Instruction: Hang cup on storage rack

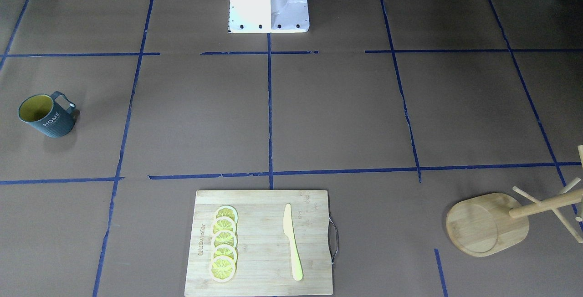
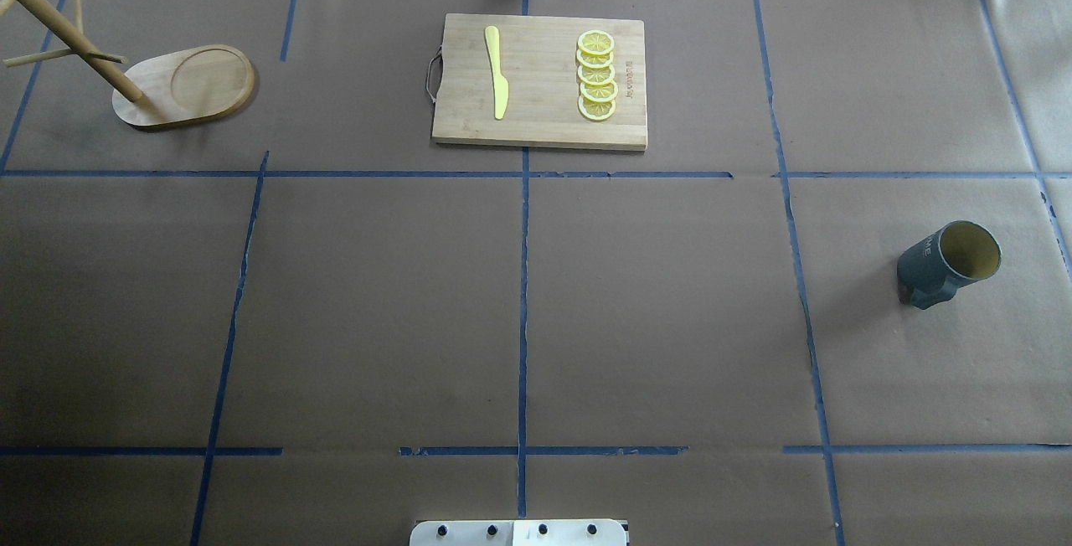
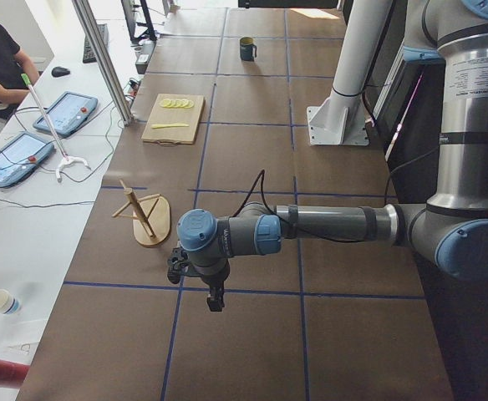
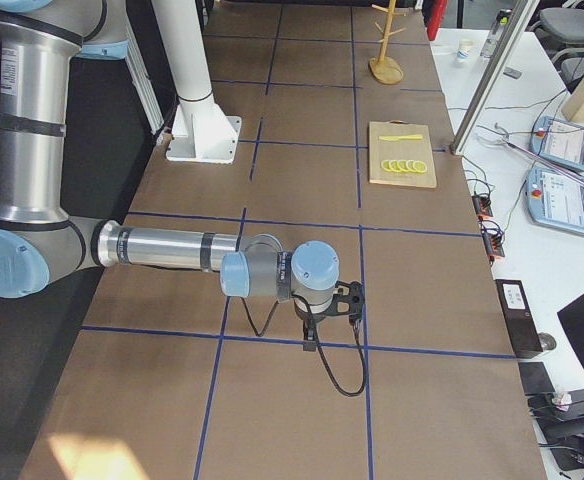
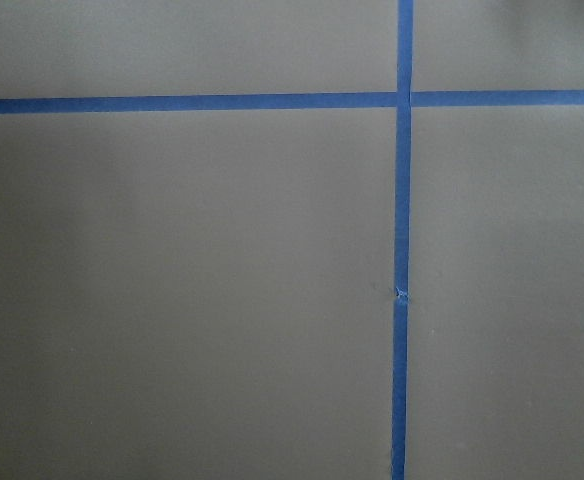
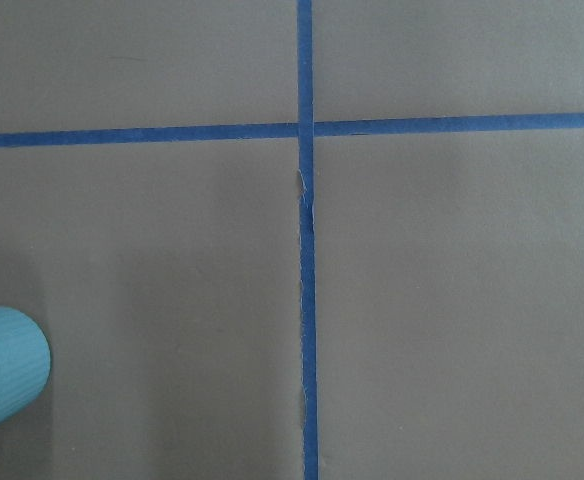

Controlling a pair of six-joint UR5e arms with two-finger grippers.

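**A:** Nothing's done yet. The left hand point(image 3: 215, 304) and right hand point(image 4: 310, 344) hang over the tabletop's two ends, and I can't tell if either is open or closed.

**B:** The cup point(image 2: 950, 265) stands untouched near the right edge: ribbed, blue-grey, yellow-green inside, handle facing the robot. The storage rack point(image 2: 201, 82) is at the far-left corner, pegs bare.

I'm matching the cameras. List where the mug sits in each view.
Front-facing: mug far left, mid-height.
Overhead: mug right side, mid-height.
Exterior left: mug top centre.
Exterior right: not visible.
Left wrist: absent.
Right wrist: mug at left edge, lower half.
Shared landmark: cutting board.
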